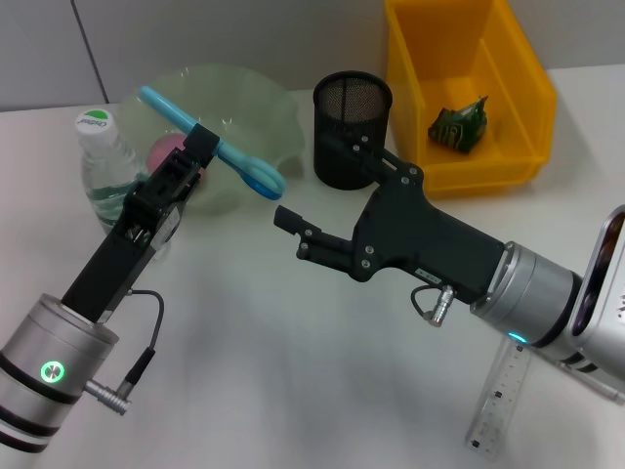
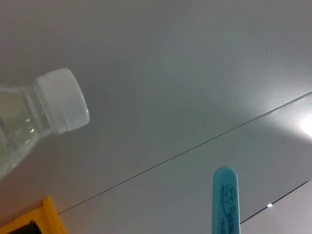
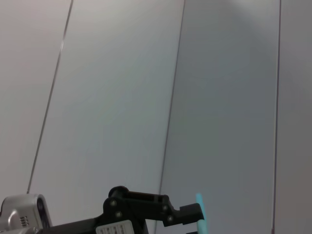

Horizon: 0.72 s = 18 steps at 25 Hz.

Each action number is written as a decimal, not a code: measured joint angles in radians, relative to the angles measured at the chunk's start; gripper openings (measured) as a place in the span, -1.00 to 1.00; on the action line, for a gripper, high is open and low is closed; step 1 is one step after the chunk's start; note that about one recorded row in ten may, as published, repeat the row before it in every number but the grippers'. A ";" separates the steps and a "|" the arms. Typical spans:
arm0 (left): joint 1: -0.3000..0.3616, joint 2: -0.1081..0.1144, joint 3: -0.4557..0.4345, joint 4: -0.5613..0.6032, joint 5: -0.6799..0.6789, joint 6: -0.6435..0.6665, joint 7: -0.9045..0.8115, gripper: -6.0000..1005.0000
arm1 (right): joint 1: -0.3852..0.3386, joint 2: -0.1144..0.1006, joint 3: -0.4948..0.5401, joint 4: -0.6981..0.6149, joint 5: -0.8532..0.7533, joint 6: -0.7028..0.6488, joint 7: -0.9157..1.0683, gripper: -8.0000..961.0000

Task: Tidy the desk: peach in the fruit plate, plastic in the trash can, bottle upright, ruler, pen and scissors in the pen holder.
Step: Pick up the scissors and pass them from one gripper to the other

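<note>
My left gripper [image 1: 207, 145] is shut on the blue scissors [image 1: 244, 166], held in the air over the pale green fruit plate [image 1: 264, 103]. The scissors' light blue tip [image 2: 225, 200] shows in the left wrist view. A pink peach [image 1: 164, 151] lies in the plate. The clear bottle [image 1: 101, 161] stands upright at the far left, white cap [image 2: 63, 100] on. My right gripper [image 1: 303, 183] hangs open and empty just in front of the black mesh pen holder [image 1: 352, 122]. Green plastic [image 1: 459, 125] lies in the yellow trash can [image 1: 508, 68]. A clear ruler [image 1: 498, 396] lies at the front right. The pen is out of view.
The yellow trash can stands close beside the pen holder on its right. The right wrist view looks at a grey wall, with the left gripper [image 3: 187, 213] and the scissors [image 3: 201, 219] low in it. Bare white tabletop [image 1: 254, 342] spreads between the two arms.
</note>
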 joint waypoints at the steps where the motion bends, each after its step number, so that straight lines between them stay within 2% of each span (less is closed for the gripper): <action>1: 0.000 0.000 0.000 0.000 0.000 0.000 0.000 -0.53 | 0.001 0.000 0.000 0.002 0.000 0.000 0.000 0.62; 18: -0.003 0.000 -0.020 -0.010 0.000 0.000 0.000 -0.53 | 0.018 0.000 0.013 0.033 -0.006 0.001 -0.062 0.61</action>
